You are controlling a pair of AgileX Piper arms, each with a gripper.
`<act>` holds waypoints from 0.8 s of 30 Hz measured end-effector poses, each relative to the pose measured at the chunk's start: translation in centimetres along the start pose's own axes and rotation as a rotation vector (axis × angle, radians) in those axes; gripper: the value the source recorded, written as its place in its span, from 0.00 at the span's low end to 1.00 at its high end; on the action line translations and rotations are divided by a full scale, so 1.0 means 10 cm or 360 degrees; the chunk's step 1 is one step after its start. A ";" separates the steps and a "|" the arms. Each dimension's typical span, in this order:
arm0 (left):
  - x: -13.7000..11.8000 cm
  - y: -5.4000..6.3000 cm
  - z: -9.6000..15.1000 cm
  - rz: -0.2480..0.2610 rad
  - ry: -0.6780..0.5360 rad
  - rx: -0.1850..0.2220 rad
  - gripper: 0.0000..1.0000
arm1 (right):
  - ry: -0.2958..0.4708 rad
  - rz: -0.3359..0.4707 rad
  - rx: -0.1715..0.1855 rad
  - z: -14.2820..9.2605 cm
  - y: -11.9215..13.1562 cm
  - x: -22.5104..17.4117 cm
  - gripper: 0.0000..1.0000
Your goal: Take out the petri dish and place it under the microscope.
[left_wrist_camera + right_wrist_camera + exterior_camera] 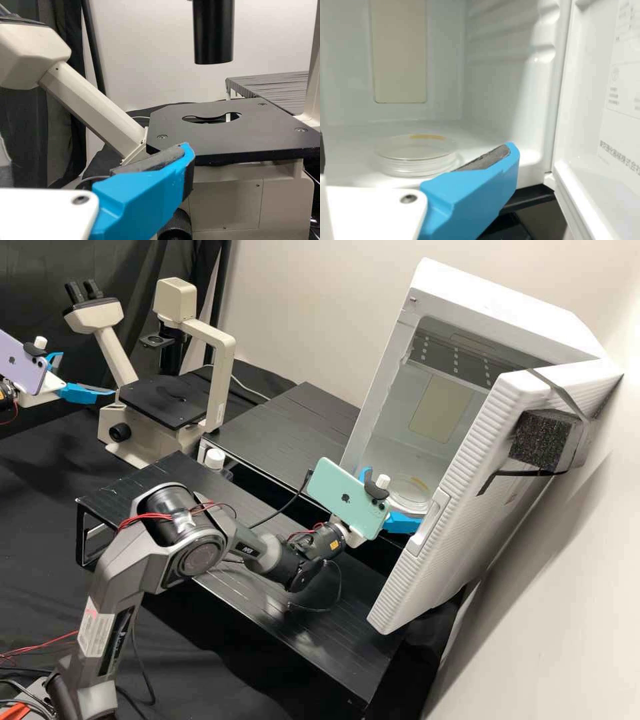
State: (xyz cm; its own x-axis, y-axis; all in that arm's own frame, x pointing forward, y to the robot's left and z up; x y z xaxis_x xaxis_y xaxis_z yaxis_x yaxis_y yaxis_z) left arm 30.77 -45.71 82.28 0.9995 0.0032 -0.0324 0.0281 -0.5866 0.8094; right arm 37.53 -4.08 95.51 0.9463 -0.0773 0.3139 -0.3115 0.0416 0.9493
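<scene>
Looking first at the high view, we find the dish (411, 495) inside the white box (500, 297), right of centre in the frame, its door (483, 457) swung open. Our right gripper (393, 498) is at the opening, spread wide and holding nothing. At upper left, our left gripper (87, 373), also wide and empty, is near the microscope (222, 377).

In the left wrist view, we see the stage (180, 142) with the black column (213, 32) above it; keeping this arm clear should leave room for the dish.

In the right wrist view, the dish lies flat, just past a blue finger (475, 195). We judge the step in hand to be the grasp: we need to centre on the dish, go in low and level, close softly on its rim, then lift it without tipping and steer clear of the door.
</scene>
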 end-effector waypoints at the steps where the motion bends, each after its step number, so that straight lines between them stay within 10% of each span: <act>1: 0.00 0.00 0.00 0.0000 0.0000 0.0000 1.00 | -0.0009 -0.0005 -0.0001 0.01 0.00 0.03 1.00; 24: 0.00 0.00 0.00 0.0000 0.0000 0.0000 1.00 | -0.0008 -0.0155 0.0002 0.03 -0.06 0.44 1.00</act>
State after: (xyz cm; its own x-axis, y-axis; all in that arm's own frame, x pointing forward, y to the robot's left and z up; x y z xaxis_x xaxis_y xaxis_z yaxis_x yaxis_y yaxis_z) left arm 30.77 -45.71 82.28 0.9995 0.0032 -0.0324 0.0281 -0.5866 0.8094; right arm 41.87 -4.77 96.29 0.9716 -0.0862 0.2205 -0.2184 0.0326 0.9753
